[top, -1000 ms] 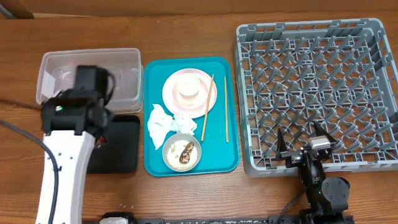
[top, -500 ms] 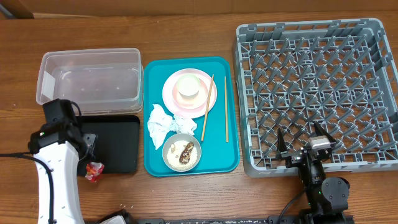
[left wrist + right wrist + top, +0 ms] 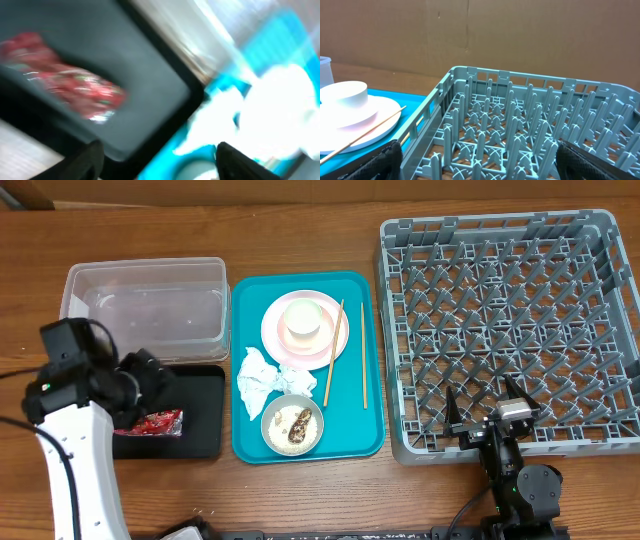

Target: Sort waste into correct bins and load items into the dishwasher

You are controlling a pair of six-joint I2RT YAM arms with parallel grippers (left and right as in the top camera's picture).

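The red-and-white wrapper (image 3: 158, 422) (image 3: 60, 85) lies loose at the front left of the black tray (image 3: 203, 408) (image 3: 145, 75). My left gripper (image 3: 150, 383) (image 3: 160, 165) hovers just above it, open and empty. The clear tub (image 3: 145, 266) stands behind the tray. On the teal tray (image 3: 355, 430) are crumpled napkins (image 3: 262, 375), a pink plate (image 3: 305, 332) with a white cup (image 3: 303, 320), two chopsticks (image 3: 333, 352), and a grey-white bowl (image 3: 293, 425) holding rice and a brown scrap. My right gripper (image 3: 485, 408) (image 3: 480, 162) stands open at the front edge of the grey dish rack (image 3: 510, 330) (image 3: 520, 125).
The left wrist view is blurred by motion. The teal tray sits between the bins and the rack, close to both. Bare wooden table runs along the front edge and the far left.
My left gripper has opened and let go of the wrapper, which now lies on the black tray. The left arm moved down over the black tray. The right arm has not moved.
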